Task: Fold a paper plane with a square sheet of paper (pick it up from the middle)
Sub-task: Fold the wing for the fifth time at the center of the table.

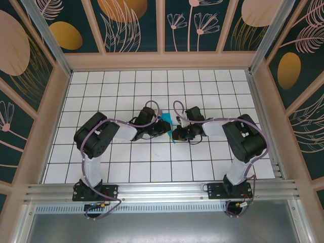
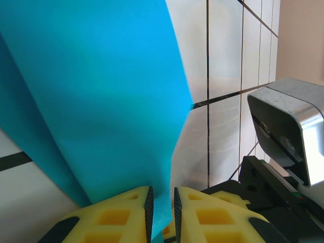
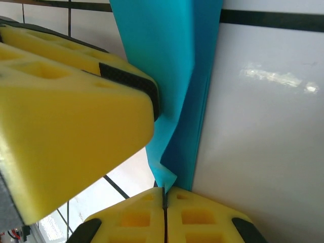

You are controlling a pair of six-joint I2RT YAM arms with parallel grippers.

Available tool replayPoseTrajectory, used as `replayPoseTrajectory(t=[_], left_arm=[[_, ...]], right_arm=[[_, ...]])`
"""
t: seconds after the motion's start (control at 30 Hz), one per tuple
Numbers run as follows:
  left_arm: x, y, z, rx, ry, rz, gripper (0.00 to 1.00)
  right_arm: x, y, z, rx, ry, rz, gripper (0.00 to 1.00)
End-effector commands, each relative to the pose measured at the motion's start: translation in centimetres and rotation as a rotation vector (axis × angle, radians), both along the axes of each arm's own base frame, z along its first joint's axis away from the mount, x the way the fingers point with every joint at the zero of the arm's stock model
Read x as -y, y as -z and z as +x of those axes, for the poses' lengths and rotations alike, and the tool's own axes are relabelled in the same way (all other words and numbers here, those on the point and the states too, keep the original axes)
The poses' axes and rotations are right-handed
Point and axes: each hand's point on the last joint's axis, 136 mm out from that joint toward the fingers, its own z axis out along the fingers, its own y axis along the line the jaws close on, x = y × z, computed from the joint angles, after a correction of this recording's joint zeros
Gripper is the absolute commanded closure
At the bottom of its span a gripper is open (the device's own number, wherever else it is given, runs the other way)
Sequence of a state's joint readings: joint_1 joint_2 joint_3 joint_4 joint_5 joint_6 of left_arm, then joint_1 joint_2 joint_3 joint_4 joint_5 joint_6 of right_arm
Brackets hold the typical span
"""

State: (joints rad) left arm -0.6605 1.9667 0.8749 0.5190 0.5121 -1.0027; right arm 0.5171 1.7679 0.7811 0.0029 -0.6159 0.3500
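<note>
The teal-blue sheet of paper (image 1: pixel 166 123) is folded into layers and rests on the table between my two grippers. In the left wrist view the paper (image 2: pixel 101 91) runs down between the yellow fingers (image 2: pixel 121 215) of my left gripper (image 2: pixel 161 205). Its jaws stand slightly apart, with a thin gap beside the paper. In the right wrist view my right gripper (image 3: pixel 165 196) is shut on the lower tip of the paper (image 3: pixel 167 66). Whether the folds make the paper plane's shape I cannot tell. From above, the left gripper (image 1: pixel 160 127) and right gripper (image 1: pixel 175 134) almost touch.
The white gridded table (image 1: pixel 126 86) spreads all round the grippers inside dark, plant-printed walls with beige frames. The right wrist's grey camera housing (image 2: pixel 291 126) sits close to the left fingers. A finger of the left gripper (image 3: pixel 71 111) looms at the upper left of the right wrist view.
</note>
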Motion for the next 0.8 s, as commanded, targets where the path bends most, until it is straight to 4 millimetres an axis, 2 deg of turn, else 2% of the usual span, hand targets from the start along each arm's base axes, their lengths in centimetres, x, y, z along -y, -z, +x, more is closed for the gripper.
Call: replayPoseTrajectory(t=[0.0, 0.1, 0.37, 0.6, 0.77], left_arm=[[-0.1, 1.5, -0.4, -0.035, 0.001, 0.039, 0.80], [-0.8, 2.8, -0.2, -0.059, -0.030, 0.102, 0.83], [-2.5, 5.4, -0.7, -0.119, -0.075, 0.206, 0.85], [-2.6, 5.7, -0.8, -0.125, -0.078, 0.209, 0.85], [-2.6, 5.7, -0.9, -0.128, -0.080, 0.209, 0.85]], right_arm=[[2.6, 4.4, -1.3, -0.034, 0.028, -0.202, 0.91], [2.1, 3.5, -1.5, -0.040, 0.029, -0.158, 0.88], [1.1, -0.5, -2.0, -0.043, 0.052, 0.022, 0.83], [1.6, 0.3, -2.9, -0.069, 0.057, 0.001, 0.88], [1.9, 2.1, -3.5, -0.089, 0.046, -0.069, 0.91]])
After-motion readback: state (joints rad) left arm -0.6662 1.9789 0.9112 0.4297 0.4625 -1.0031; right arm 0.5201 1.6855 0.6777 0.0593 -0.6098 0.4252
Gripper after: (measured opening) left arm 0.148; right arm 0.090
